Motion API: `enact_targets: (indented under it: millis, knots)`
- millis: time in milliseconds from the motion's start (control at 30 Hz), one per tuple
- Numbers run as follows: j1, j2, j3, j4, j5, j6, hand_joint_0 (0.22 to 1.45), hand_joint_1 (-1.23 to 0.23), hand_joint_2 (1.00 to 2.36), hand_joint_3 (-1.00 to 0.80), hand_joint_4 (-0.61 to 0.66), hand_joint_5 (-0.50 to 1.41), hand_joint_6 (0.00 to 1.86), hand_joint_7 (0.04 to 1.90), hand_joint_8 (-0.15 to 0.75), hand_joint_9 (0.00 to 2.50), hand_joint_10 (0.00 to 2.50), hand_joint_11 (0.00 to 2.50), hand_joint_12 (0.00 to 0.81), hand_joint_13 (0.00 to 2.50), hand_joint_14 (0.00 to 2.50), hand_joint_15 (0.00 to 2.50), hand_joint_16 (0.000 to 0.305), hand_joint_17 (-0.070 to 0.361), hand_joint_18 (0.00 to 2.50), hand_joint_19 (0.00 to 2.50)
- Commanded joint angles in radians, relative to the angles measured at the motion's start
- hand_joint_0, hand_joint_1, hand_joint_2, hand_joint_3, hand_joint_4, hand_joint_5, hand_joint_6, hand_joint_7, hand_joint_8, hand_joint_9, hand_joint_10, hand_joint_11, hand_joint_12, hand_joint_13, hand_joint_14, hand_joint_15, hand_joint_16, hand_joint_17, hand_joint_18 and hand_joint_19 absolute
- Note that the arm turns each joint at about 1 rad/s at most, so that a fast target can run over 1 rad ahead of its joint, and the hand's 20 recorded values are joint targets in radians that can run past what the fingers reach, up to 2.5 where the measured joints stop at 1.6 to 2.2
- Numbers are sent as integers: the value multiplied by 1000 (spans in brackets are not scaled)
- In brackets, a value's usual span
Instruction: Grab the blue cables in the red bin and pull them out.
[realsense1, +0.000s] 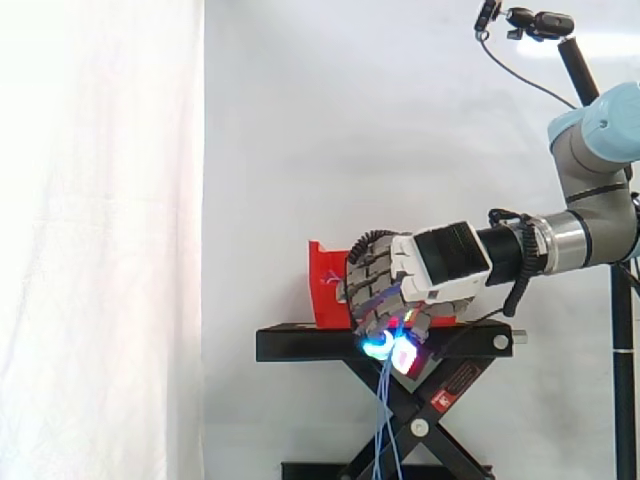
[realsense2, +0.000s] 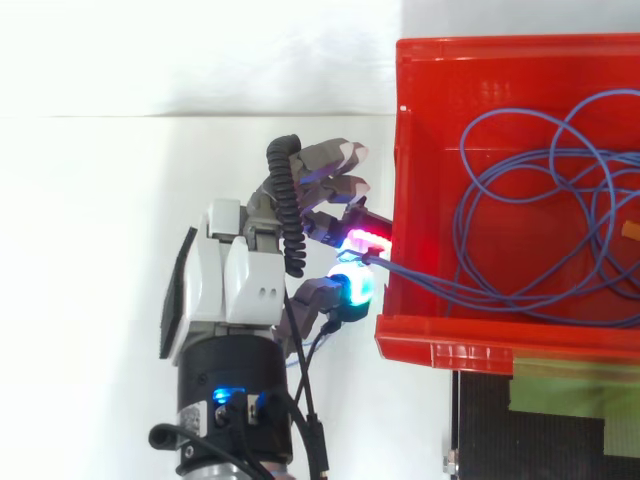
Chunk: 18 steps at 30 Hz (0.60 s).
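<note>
A red bin (realsense2: 500, 52) holds loose coils of thin blue cables (realsense2: 520, 185). Several strands run over the bin's left wall to my hand (realsense2: 240, 280), which sits just outside that wall. The fingers are curled, and the glowing fingertips (realsense2: 352, 288) pinch the strands against the thumb. In the side view the hand (realsense1: 440, 262) is in front of the red bin (realsense1: 325, 280), at the level of the stand's top. Its lit fingertips (realsense1: 380, 348) point down, and the blue cables (realsense1: 385, 420) hang from them in front of the stand's scissor legs.
The bin rests on a black scissor stand (realsense1: 300, 345) before a pale wall. A green surface (realsense2: 570, 390) lies under the bin's near edge. A camera on a black pole (realsense1: 540, 22) stands at the upper right.
</note>
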Motion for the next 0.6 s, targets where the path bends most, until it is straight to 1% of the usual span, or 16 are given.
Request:
enact_targets:
  millis: [0,67,100,133,167,200,233,333,367,433,467,567]
  knots:
    - [16,1,0,1,2,106,914,-737,1000,-1000,22,815,988,637,232,916,19,610,304,769,15,383,37,84,678,444]
    - [22,3,1,1,1,152,914,-737,1000,-1000,18,813,989,646,232,919,19,603,304,770,15,383,37,84,677,444]
    - [30,7,0,1,2,214,914,-736,1000,-1000,19,813,994,634,230,917,22,621,304,769,15,380,38,85,677,447]
    - [31,9,0,1,2,232,914,-736,1000,-1000,20,813,994,634,232,919,19,614,305,769,15,384,38,85,677,446]
    - [37,18,1,1,1,284,914,-737,1000,-1000,26,813,996,632,231,920,19,616,304,768,15,386,38,85,677,447]
    - [37,18,1,1,1,284,913,-738,1000,-1000,21,811,994,642,231,919,19,610,305,768,17,386,38,85,677,444]
    - [43,18,1,1,2,323,914,-738,1000,-1000,22,810,1001,628,231,916,19,618,304,768,15,386,37,84,676,452]
    - [56,33,1,0,1,395,914,-738,1000,-1000,22,810,1001,628,232,914,19,617,304,768,15,383,38,85,677,444]
    - [60,43,1,0,4,410,914,-738,1000,-1000,25,810,1001,628,232,913,21,616,304,768,15,386,38,85,676,455]
    - [66,44,1,0,4,435,914,-738,1000,-1000,25,811,1003,618,229,913,19,608,304,767,17,382,38,85,676,444]
    - [70,53,0,0,4,453,914,-738,1000,-1000,25,811,1003,618,230,912,21,616,304,767,16,382,38,85,675,444]
    - [76,55,0,0,4,505,914,-738,1000,-1000,27,811,1002,619,229,912,21,609,304,768,15,383,38,85,673,446]
